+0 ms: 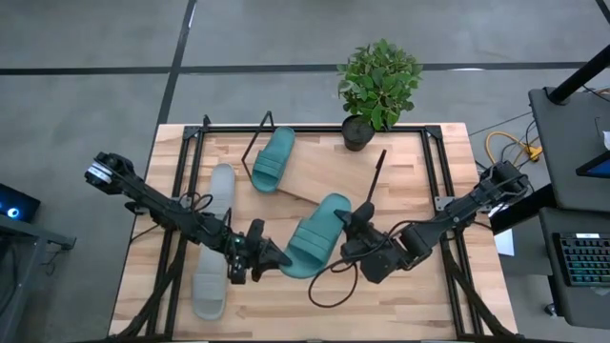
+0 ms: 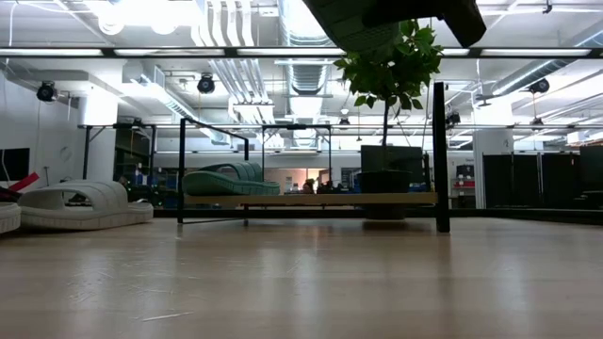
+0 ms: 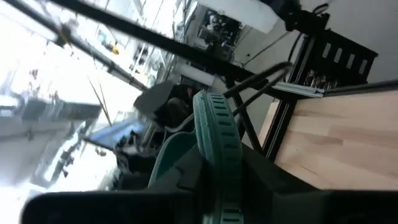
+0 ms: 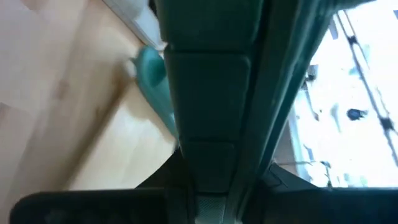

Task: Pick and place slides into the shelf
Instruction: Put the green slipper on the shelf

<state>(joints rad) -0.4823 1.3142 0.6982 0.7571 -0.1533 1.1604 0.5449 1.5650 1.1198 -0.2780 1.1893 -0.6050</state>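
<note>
Butcher-block wooden tabletop point(image 1: 400, 295) on black framing, set on a grey concrete floor point(image 1: 86, 86) crossed by dark lines; potted plant point(image 1: 378, 84) at the table's far edge; keyboard point(image 1: 583, 259) on a side desk off to the right; yellow cable point(image 1: 510, 148) coiled beside the table. From table height, a bright workshop beyond, with white ceiling ducts point(image 2: 283, 75) and dark racks.

Slanted light-wood shelf point(image 1: 329, 171) lying toward the far middle of the table, black end frames at each side; one teal slide point(image 1: 274, 159) resting on its left end, toe toward the near edge; seen level, the same teal slide point(image 2: 226, 179) sitting on the board point(image 2: 311, 199).

Second teal slide point(image 1: 316, 235) in the middle of the table, near edge of the shelf at its heel, caught between both arms; left gripper point(image 1: 270, 257) at its toe end, fingers clamped on the sole edge, ribbed teal rim point(image 3: 217, 130) running straight between them in the left wrist view; right gripper point(image 1: 351, 229) at the slide's right side, dark fingers point(image 4: 205, 93) pressed close over the teal foam point(image 4: 155, 81), closed onto it.

Two light grey slides on the left: one point(image 1: 220, 189) farther back, one point(image 1: 209, 286) near the front edge, both flat on the tabletop, off the shelf.
</note>
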